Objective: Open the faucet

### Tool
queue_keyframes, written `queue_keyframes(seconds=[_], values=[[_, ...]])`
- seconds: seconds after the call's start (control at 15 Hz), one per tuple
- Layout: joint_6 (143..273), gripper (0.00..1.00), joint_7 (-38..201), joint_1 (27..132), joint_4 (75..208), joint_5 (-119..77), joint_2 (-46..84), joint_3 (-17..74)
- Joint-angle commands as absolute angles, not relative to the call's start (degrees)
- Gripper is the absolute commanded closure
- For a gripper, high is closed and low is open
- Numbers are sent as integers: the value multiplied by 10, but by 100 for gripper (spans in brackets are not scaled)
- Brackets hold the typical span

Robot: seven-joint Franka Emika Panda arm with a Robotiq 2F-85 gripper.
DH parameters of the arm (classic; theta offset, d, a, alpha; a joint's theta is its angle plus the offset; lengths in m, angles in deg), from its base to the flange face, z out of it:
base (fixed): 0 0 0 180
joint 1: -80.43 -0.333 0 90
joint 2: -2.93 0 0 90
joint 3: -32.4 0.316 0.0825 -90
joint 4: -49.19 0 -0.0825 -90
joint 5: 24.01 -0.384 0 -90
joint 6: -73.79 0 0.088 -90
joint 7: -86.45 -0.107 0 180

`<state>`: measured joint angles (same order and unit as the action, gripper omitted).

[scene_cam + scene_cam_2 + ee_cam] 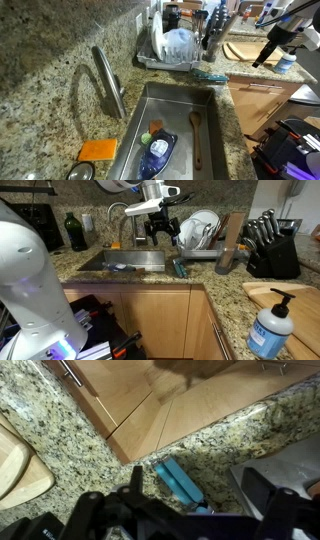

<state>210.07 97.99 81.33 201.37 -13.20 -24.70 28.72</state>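
The faucet (108,80) is a slim brushed-steel gooseneck tap behind the sink (205,95); it also shows in an exterior view (119,222). My gripper (161,230) is open and empty. It hangs in the air well off the faucet, over the granite counter beside the sink, and also shows in an exterior view (260,58). In the wrist view its dark fingers (200,510) frame a blue-handled tool (180,480) lying on the counter below.
A wooden spoon (196,135), a blue bottle (158,150) and small items lie in the sink. An orange sponge (98,150) sits by the faucet. A dish rack (175,48), knife block (270,245), cutting board (290,295) and soap bottle (272,330) stand on the counter.
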Motion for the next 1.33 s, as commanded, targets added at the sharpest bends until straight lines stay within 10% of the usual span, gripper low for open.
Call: queue_keyframes(seconds=[0.0, 0.67, 1.27], values=[[2099, 0, 981, 815, 2013, -134, -247, 289], [2127, 0, 949, 795, 1995, -141, -198, 319], [2356, 0, 671, 802, 1951, 70, -91, 591]])
